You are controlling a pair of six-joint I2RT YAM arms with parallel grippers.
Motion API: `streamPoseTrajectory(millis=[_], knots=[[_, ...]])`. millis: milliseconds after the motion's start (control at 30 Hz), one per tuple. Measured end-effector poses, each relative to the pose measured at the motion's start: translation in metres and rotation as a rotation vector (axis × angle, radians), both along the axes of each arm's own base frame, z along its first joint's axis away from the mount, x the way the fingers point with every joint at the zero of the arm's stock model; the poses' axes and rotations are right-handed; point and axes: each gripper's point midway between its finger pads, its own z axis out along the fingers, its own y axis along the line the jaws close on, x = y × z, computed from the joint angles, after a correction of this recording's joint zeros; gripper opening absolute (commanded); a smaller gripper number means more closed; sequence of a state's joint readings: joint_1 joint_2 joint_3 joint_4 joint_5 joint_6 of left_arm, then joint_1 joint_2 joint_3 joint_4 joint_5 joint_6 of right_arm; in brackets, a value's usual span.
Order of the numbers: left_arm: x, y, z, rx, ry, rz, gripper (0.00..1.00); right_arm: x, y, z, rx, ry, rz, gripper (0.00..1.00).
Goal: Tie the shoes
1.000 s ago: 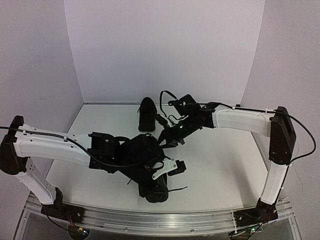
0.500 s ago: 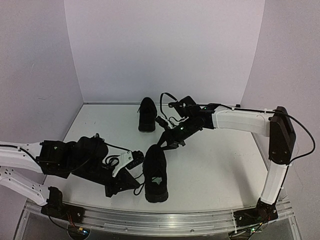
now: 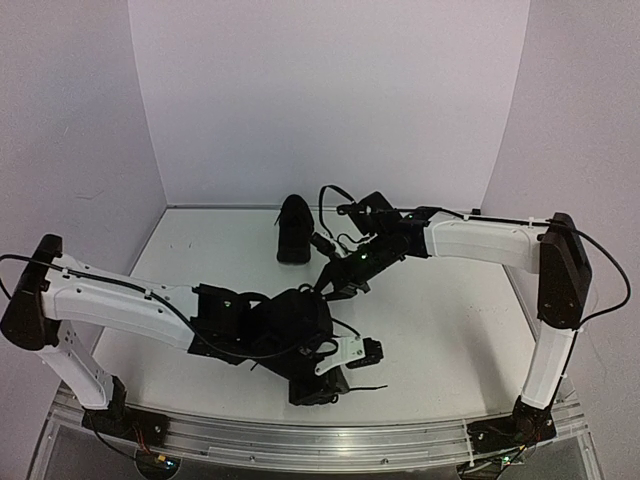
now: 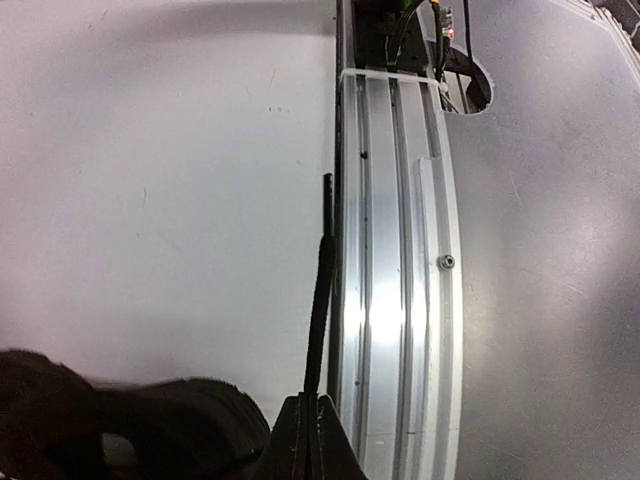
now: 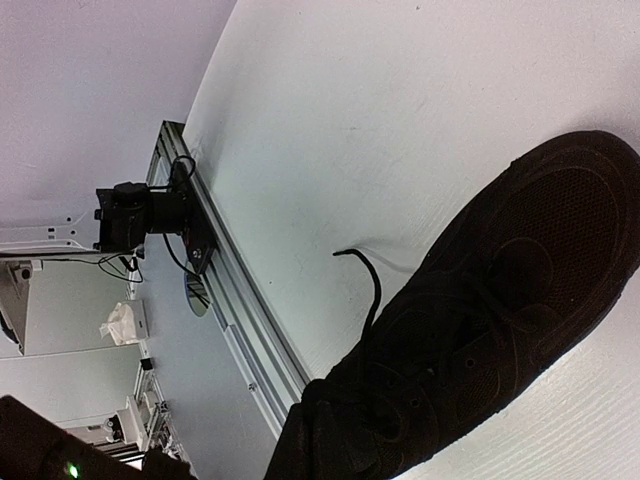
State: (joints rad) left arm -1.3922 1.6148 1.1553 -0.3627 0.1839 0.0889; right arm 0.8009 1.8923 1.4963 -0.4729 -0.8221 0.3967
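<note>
While the left arm (image 3: 120, 300) lies across the near shoe (image 3: 312, 388), most of that shoe is hidden. It sits toward 6 o'clock on the table (image 3: 440, 340) in the top view.

Left gripper (image 4: 311, 408): fingers pressed together, clamped on a thin black lace (image 4: 322, 290). The lace runs straight from the fingertips along the aluminium rail (image 4: 400, 250) at the table edge.

Right gripper (image 3: 340, 282): closed, positioned at the near shoe's 12 o'clock end. Whether it pinches a lace cannot be determined.

Far shoe (image 3: 293, 230): stands at 12 o'clock on the table, near the back wall.
</note>
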Motion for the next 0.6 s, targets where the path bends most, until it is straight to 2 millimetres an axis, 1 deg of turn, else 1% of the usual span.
streamPoseTrajectory(millis=[267,367,500,600], knots=[[0.009,-0.072,0.032,-0.141,-0.137,-0.137,0.0,-0.004,0.0,0.001,0.01,0.01,0.019,0.0],[0.011,-0.084,0.031,-0.157,-0.176,-0.169,0.0,-0.006,0.0,0.002,0.014,0.012,0.029,0.0],[0.019,-0.09,0.02,-0.152,-0.238,-0.171,0.0,-0.007,0.0,0.002,0.017,0.013,0.04,0.0],[0.029,-0.09,0.015,-0.15,-0.293,-0.14,0.05,-0.008,0.001,0.001,0.019,0.016,0.048,0.0]])
